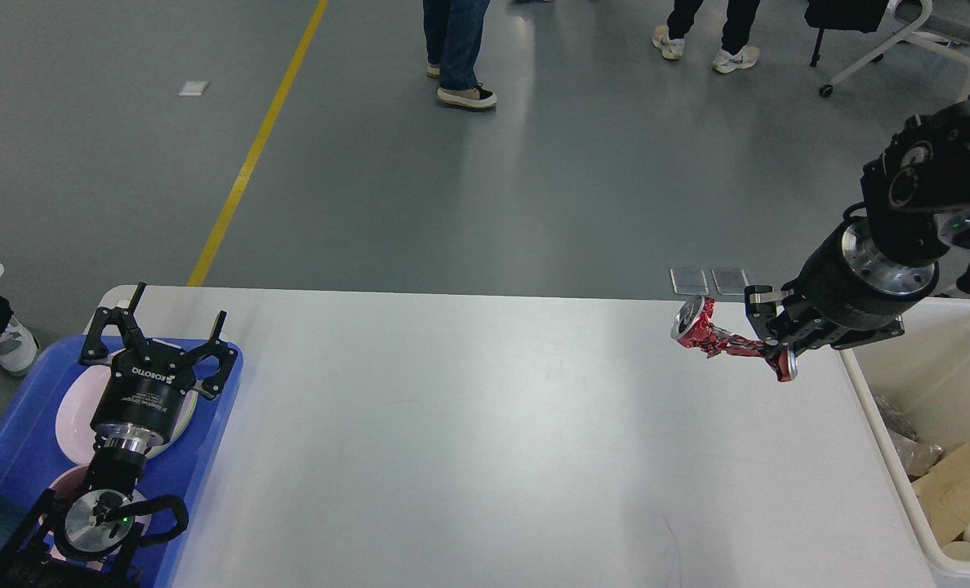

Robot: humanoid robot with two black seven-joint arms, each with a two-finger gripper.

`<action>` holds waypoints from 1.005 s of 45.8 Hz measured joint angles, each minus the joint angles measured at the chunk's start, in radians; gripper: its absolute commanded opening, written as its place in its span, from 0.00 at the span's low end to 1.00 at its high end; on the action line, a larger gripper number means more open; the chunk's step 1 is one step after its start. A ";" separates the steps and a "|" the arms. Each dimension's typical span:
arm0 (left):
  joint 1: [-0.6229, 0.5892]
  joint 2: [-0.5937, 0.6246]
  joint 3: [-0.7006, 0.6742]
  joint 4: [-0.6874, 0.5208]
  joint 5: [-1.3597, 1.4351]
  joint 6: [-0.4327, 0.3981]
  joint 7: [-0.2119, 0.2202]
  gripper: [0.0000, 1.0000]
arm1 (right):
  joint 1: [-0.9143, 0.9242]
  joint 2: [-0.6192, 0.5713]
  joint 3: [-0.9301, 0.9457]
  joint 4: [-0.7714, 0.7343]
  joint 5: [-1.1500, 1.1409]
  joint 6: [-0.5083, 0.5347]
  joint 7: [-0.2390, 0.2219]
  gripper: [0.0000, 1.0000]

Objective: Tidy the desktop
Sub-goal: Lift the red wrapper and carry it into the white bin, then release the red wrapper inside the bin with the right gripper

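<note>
The wide white desktop (pixel 485 425) fills the lower middle of the head view. Above its far right corner my right gripper (pixel 758 339) is shut on a crushed red can (pixel 709 335), which hangs in the air with its silver end pointing left. My left gripper (pixel 158 327) stands open at the far left, over a blue tray (pixel 11 457) that holds white plates (pixel 73 412). Nothing is between the left fingers.
A deep white bin (pixel 954 408) stands off the desktop's right edge, holding cardboard and plastic scraps. People's legs (pixel 452 49) and an office chair (pixel 901 49) are on the grey floor beyond. A yellow floor line (pixel 248 155) runs at the back left.
</note>
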 measured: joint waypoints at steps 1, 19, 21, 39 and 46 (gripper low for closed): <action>0.000 0.000 0.000 0.000 0.000 0.000 0.000 0.96 | 0.005 -0.001 -0.001 0.007 0.000 0.001 0.000 0.00; 0.000 0.000 0.000 0.000 0.000 0.001 -0.001 0.96 | -0.051 -0.221 -0.083 -0.097 -0.005 -0.023 -0.001 0.00; 0.000 0.001 0.000 0.000 0.000 0.001 -0.001 0.96 | -0.073 -0.249 -0.094 -0.141 -0.006 -0.024 -0.001 0.00; 0.000 0.001 0.000 0.000 0.000 0.001 -0.001 0.96 | -0.629 -0.424 0.079 -0.765 -0.001 -0.091 0.008 0.00; 0.000 0.001 0.000 0.000 -0.001 0.001 -0.001 0.96 | -1.047 -0.403 0.361 -1.060 0.003 -0.206 0.007 0.00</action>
